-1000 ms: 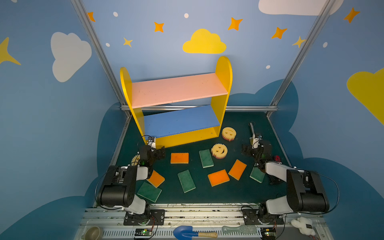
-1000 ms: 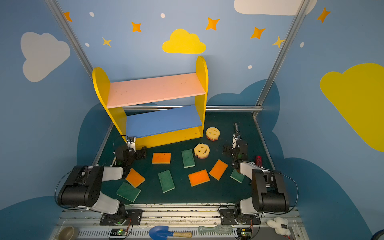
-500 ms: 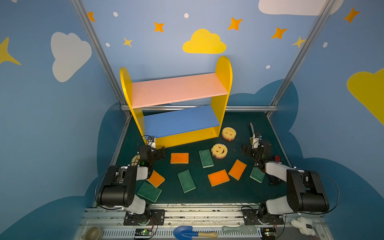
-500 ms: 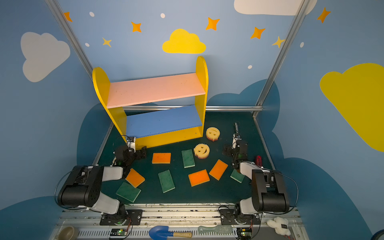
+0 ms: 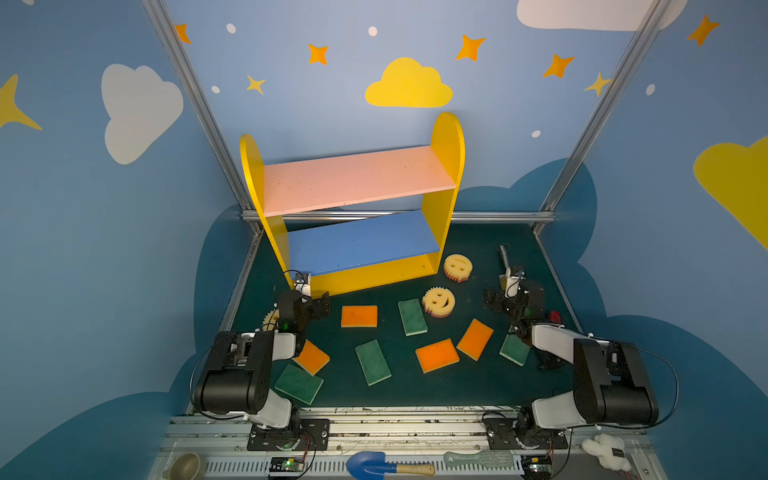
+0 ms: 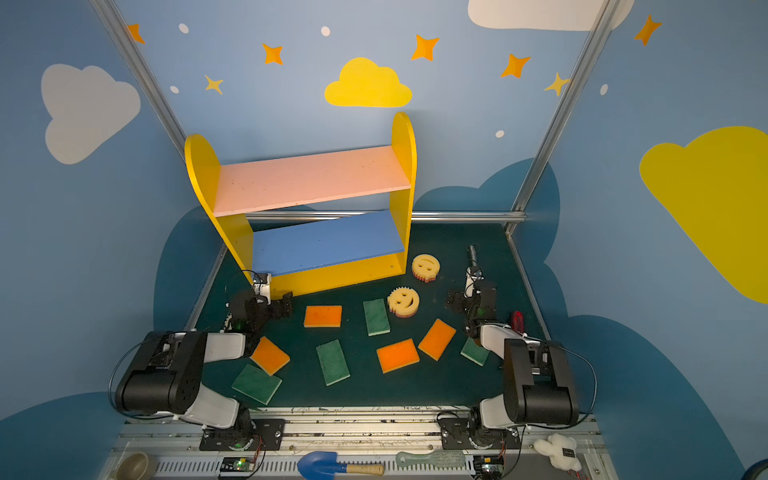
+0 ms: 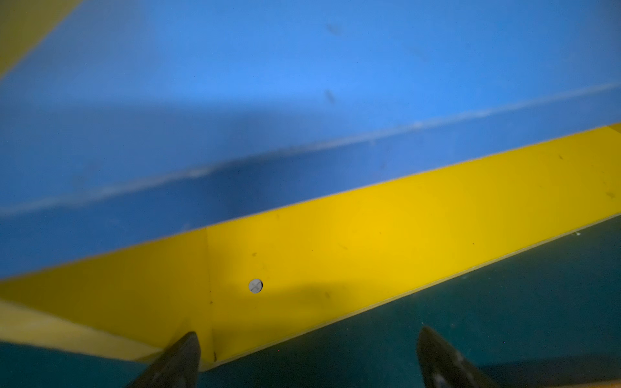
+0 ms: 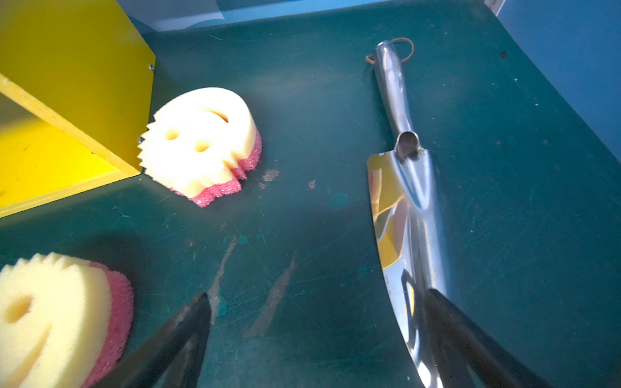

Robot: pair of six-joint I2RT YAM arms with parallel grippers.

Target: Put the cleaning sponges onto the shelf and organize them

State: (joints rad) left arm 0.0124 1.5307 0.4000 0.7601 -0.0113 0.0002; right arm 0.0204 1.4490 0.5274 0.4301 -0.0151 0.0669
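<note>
The shelf (image 5: 444, 199) stands at the back with bare pink and blue boards. Sponges lie scattered on the dark mat in both top views: orange pads (image 5: 359, 316) (image 5: 437, 355), green pads (image 5: 412, 317) (image 5: 372, 362), and two smiley sponges (image 5: 457, 267) (image 5: 438, 301). A third smiley sponge (image 5: 270, 318) peeks from behind the left arm. My left gripper (image 5: 313, 297) (image 7: 308, 332) is open and empty at the shelf's front left corner (image 7: 208, 352). My right gripper (image 5: 512, 296) (image 8: 317, 294) is open and empty right of the smiley sponges (image 8: 198, 144), one finger over a metal trowel (image 8: 403, 188).
More pads lie near the arms: orange (image 5: 312, 356) and green (image 5: 298, 383) on the left, orange (image 5: 475, 338) and green (image 5: 514, 350) on the right. On the front rail sit a bowl (image 5: 185, 467), a blue shovel (image 5: 374, 465), a brush (image 5: 478, 459) and a white fluffy toy (image 5: 604, 451).
</note>
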